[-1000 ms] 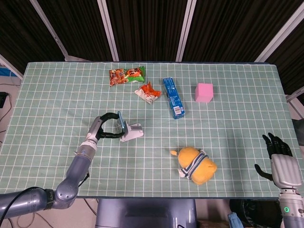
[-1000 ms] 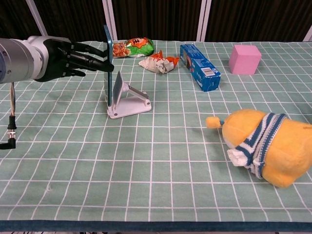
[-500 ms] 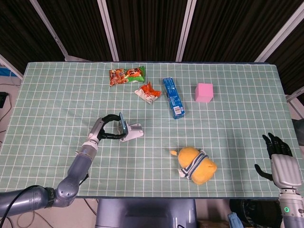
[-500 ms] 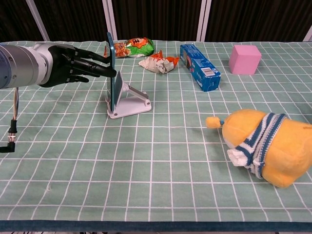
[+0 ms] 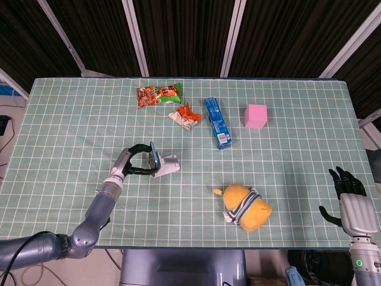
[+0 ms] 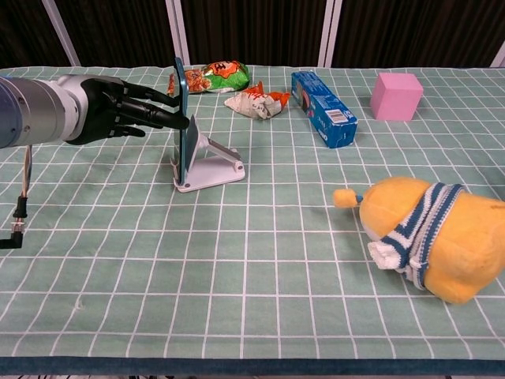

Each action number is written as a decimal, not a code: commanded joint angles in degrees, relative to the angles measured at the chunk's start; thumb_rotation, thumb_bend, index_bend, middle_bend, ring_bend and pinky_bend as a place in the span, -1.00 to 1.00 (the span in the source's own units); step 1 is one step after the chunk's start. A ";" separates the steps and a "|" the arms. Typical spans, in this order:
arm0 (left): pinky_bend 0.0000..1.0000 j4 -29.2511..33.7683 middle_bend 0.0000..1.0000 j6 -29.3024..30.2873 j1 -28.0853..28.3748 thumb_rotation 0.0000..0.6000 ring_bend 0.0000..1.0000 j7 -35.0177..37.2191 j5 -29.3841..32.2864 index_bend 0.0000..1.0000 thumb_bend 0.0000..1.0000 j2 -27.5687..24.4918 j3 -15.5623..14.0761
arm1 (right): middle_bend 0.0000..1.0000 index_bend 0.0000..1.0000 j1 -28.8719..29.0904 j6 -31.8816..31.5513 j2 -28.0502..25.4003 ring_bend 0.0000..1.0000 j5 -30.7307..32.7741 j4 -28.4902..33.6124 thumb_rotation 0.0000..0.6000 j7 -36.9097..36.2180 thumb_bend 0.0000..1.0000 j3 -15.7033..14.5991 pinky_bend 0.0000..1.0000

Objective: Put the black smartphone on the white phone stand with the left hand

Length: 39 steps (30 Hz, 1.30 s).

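Smartphone point(image 6: 181, 118) stands near-upright on edge against the white phone stand point(image 6: 208, 164), left of table centre; we see the left hand point(image 6: 118, 110) gripping it, fingertips point(image 6: 177, 122) on its face. In head view the phone point(image 5: 153, 158) sits at the stand's point(image 5: 165, 167) left end, with the left hand point(image 5: 128, 162) wrapped round it.

Room: we see open green grid cloth point(image 5: 71, 119) left and in front of the stand, all the way to the near edge. Behind it, well apart, lie the snack bag point(image 5: 158, 94), crumpled wrapper point(image 5: 186, 116), blue box point(image 5: 217, 122) and pink cube point(image 5: 256, 115). Plush toy point(image 5: 245, 206) lies right of the stand near the front edge, with clear cloth between them.

Versus a second ago: we see the phone lower, with its bottom edge now down at the stand's base instead of held above it; the hand has dropped with it.

Right hand point(image 5: 351, 199) hovers over the table's front right corner, fingers spread, holding nothing; the chest view misses it. Phone is edge-on in both views, so we can't tell whether it is fully seated in the stand's lip. Left forearm is cut off at the chest frame's edge.
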<state>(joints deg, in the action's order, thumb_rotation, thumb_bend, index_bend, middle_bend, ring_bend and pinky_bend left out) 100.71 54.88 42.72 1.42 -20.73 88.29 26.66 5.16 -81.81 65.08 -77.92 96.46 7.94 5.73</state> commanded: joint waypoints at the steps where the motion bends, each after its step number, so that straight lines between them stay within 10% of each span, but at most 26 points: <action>1: -1.00 -0.32 0.22 0.16 0.06 1.00 -0.77 0.15 -0.31 0.15 -0.01 0.11 -0.14 | -1.00 -0.99 0.01 0.01 -0.01 -1.00 0.00 -0.01 1.00 -0.01 -0.30 0.00 -0.76; 39: -1.00 -2.38 -0.22 -2.05 0.69 1.00 -0.84 1.75 -2.83 -0.28 -0.24 0.28 -1.99 | -1.00 -0.99 0.02 0.04 -0.03 -1.00 -0.05 -0.01 1.00 -0.22 -0.30 0.01 -0.76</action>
<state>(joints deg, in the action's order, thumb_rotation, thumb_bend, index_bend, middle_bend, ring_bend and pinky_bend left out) 98.33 52.84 43.41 3.17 -23.56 88.56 24.66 5.17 -81.76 65.05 -77.97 96.45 7.71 5.74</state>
